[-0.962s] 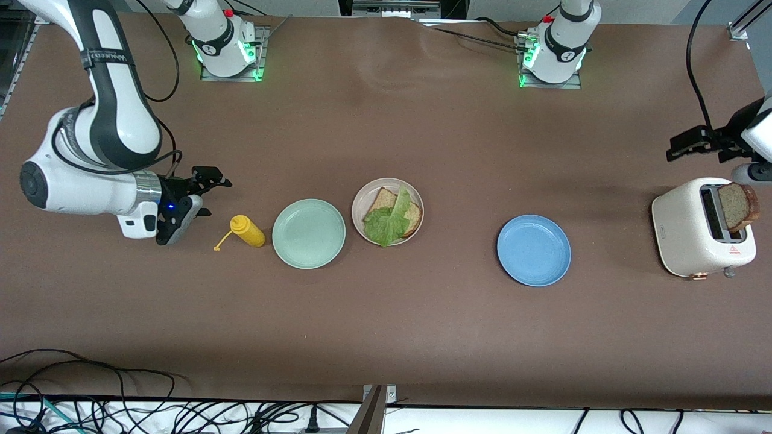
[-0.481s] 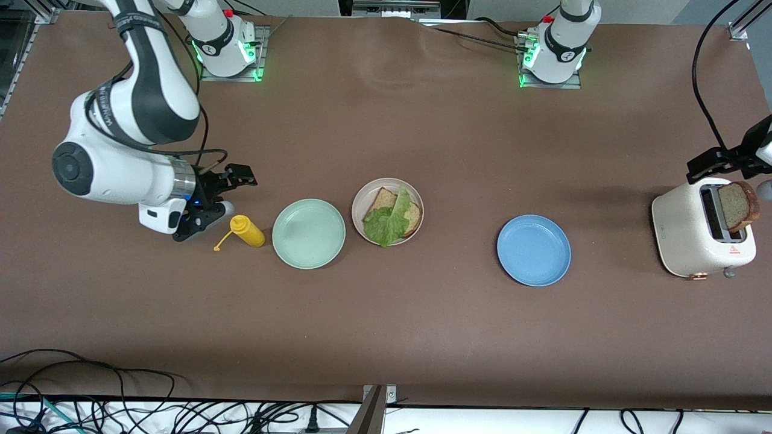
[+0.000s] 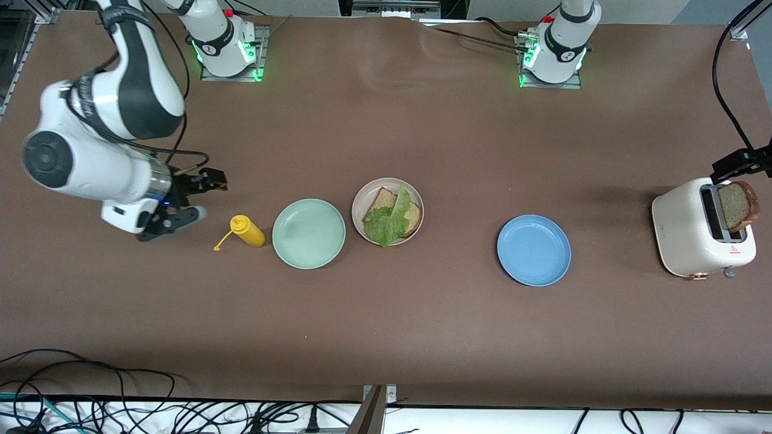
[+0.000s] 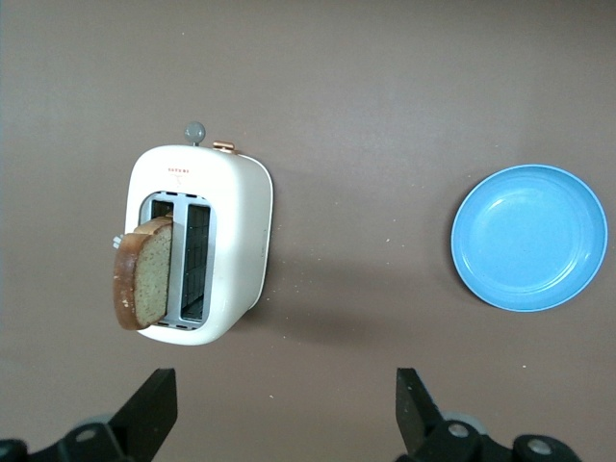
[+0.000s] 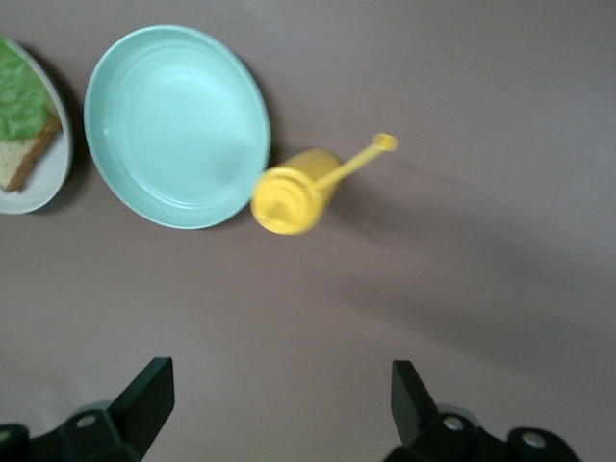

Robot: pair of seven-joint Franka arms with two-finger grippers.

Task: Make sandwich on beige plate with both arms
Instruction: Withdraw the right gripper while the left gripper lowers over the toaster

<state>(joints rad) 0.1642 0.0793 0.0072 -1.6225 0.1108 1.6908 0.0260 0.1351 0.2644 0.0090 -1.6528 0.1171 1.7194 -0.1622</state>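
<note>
Clearly a job half built: on the beige plate (image 3: 362, 196), near the middle of the desk (image 3: 422, 313), one slice of brown bread (image 3: 380, 199) lying flat with a lettuce leaf (image 3: 386, 222) draped over it, no top slice yet. Second slice (image 3: 739, 206) standing on edge in a white toaster (image 3: 687, 232) toward the left arm's end of the desk, tilted outward from its slot, crust uppermost.

Left end effector (image 4: 284, 423) hanging over the desk just beside the toaster, fingers spread wide and holding nothing. By far the nearer of the two to that slice. Judging from the left wrist view, slot and slice running lengthwise along the line of approach, so probably no turn of the wrist needed to pinch across the slice's thin faces.

Right end effector (image 5: 279, 395) also spread and empty, high over the desk beside a yellow squeeze bottle (image 3: 247, 231) toward the right arm's end, well apart from the toaster. Mint-green plate (image 3: 309, 233) and blue plate (image 3: 534, 250) both bare.
</note>
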